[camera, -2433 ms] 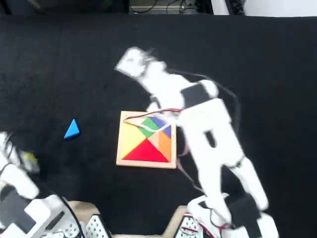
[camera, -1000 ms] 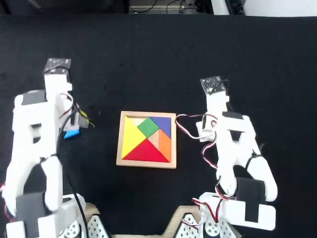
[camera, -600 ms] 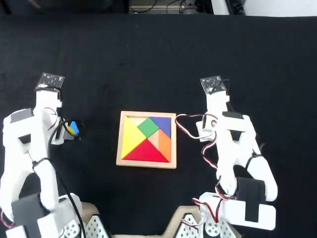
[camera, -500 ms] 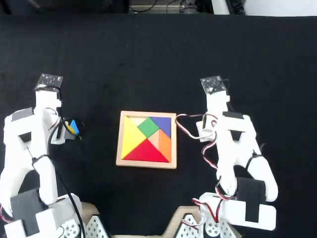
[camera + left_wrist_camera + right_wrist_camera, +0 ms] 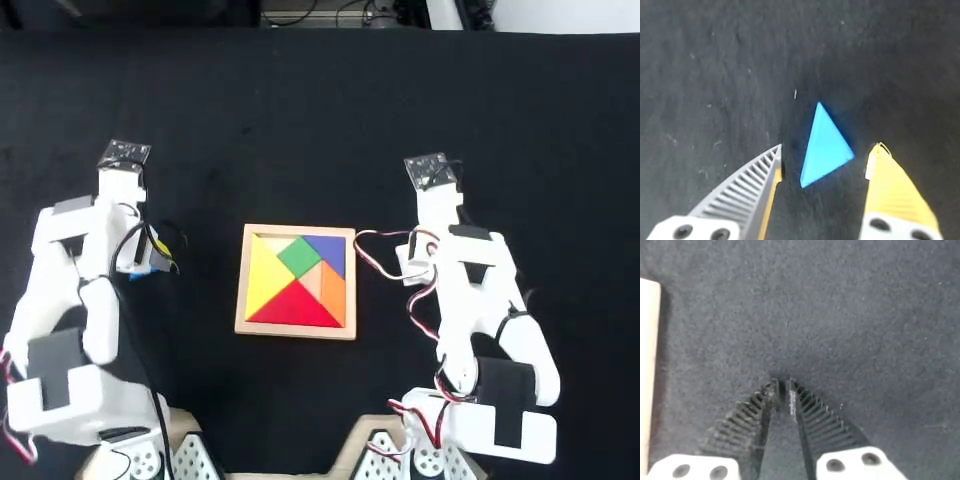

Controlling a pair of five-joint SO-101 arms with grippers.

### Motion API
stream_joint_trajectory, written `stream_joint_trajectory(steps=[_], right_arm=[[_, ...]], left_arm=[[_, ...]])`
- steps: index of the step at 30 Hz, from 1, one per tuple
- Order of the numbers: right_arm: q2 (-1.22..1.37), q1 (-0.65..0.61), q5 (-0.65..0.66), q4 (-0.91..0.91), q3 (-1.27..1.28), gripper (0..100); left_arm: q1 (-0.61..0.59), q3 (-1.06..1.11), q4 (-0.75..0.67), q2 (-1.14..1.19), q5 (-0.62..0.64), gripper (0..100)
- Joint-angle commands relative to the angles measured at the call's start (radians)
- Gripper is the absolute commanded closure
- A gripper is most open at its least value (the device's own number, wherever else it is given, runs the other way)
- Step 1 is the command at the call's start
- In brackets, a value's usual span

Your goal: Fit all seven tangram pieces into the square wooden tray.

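Straddling the light-blue triangle [image 5: 824, 145] on the black cloth [image 5: 300, 120], well left of the square wooden tray [image 5: 241, 290], the left gripper [image 5: 829, 149] has its fingers spread. The right gripper [image 5: 782, 386], just right of the tray, has its fingers pressed together, holding nothing. 5 coloured pieces lie in the tray.

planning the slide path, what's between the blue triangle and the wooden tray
In the high view, one finger of the left gripper beside the blue triangle, then bare black cloth up to the wooden tray.
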Motion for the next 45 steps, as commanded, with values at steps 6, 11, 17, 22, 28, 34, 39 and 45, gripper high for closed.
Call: stream_joint_trajectory(steps=[6, 11, 17, 22, 28, 34, 39, 45], right_arm=[[0.001, 0.005, -0.005, 0.006, -0.051, 95.6], [0.002, 0.005, -0.005, 0.006, -0.051, 95.6], [0.002, 0.005, -0.005, 0.006, -0.051, 95.6], [0.002, 0.005, -0.005, 0.006, -0.051, 95.6], [0.002, 0.005, -0.005, 0.006, -0.051, 95.6], [0.002, 0.005, -0.005, 0.006, -0.051, 95.6], [0.002, 0.005, -0.005, 0.006, -0.051, 95.6], [0.002, 0.003, -0.005, 0.006, -0.051, 95.6]], left_arm=[[0.018, -0.128, -0.011, 0.097, 0.002, 72], [0.018, -0.153, -0.005, 0.123, -0.075, 72], [0.015, -0.148, 0.021, 0.123, -0.169, 72], [0.010, -0.189, 0.071, 0.130, -0.241, 72], [0.018, -0.206, 0.089, 0.132, -0.230, 72], [0.018, -0.197, 0.032, 0.133, -0.230, 72], [0.018, -0.206, 0.037, 0.175, -0.235, 72], [0.019, -0.252, 0.064, 0.213, -0.241, 72]])
